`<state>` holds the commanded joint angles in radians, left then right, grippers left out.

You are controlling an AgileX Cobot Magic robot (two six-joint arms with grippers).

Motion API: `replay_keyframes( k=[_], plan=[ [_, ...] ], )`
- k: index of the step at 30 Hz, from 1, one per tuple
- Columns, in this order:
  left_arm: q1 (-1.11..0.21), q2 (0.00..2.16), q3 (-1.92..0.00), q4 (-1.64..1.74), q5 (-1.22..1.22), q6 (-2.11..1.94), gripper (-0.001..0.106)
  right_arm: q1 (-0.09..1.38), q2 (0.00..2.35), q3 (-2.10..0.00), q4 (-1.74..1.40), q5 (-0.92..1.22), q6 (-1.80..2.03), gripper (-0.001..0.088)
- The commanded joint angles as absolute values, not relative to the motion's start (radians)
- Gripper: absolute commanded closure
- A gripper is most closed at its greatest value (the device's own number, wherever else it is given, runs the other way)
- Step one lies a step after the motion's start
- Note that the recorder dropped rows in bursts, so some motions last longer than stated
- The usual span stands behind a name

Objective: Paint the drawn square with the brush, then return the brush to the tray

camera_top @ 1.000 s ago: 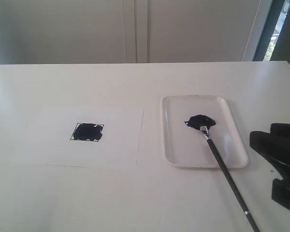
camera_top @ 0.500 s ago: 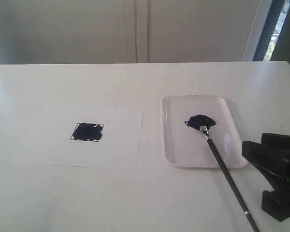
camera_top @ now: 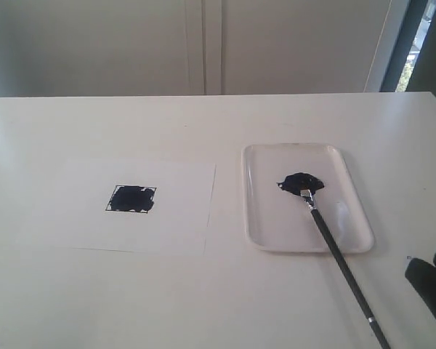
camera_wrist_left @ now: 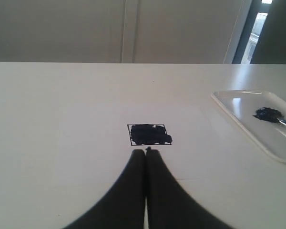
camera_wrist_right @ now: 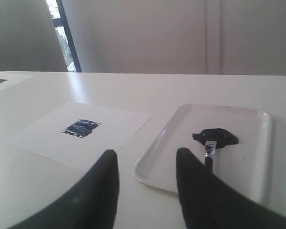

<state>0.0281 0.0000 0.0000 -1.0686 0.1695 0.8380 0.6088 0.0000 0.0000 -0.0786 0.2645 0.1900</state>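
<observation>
The right end effector (camera_wrist_right: 147,153) was held with its jaws well apart and nothing between them. The brush (camera_top: 338,263) was laid with its tip in the paint (camera_top: 300,182) on the tray (camera_top: 275,222), its long axis carried out over the rim toward that end effector — the nearer arm. The left end effector (camera_wrist_left: 146,153) was closed, empty, pointed at the filled drawn square (camera_top: 131,198). The handle's end was cut off by the frame's edge.

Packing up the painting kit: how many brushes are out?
1. The brush lies with its tip at the paint blob in the tray, handle sticking out over the rim. No other shows.
</observation>
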Motion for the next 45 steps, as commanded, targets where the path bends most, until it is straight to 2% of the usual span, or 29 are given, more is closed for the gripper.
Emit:
replay_keyframes(
  k=[5,15,28,33,45],
  plan=[
    [0.099,0.000,0.000,-1.069,0.170,0.838,0.105,0.535,0.000,0.000,-0.076,0.318,0.190,0.0490],
    [0.175,0.000,0.000,-1.069,0.164,0.838,0.105,0.255,0.000,0.000,-0.081,0.316,0.190,0.0490],
    [0.175,0.000,0.000,-1.069,0.197,0.838,0.105,0.249,0.000,0.000,-0.080,0.318,0.190,0.0490],
    [0.175,0.000,0.000,-1.064,0.397,0.838,0.105,0.249,0.000,0.000,-0.080,0.318,0.179,0.0490],
    [0.175,0.000,0.000,-1.062,0.387,0.838,0.105,0.249,0.000,0.000,-0.080,0.318,0.179,0.0490]
  ],
)
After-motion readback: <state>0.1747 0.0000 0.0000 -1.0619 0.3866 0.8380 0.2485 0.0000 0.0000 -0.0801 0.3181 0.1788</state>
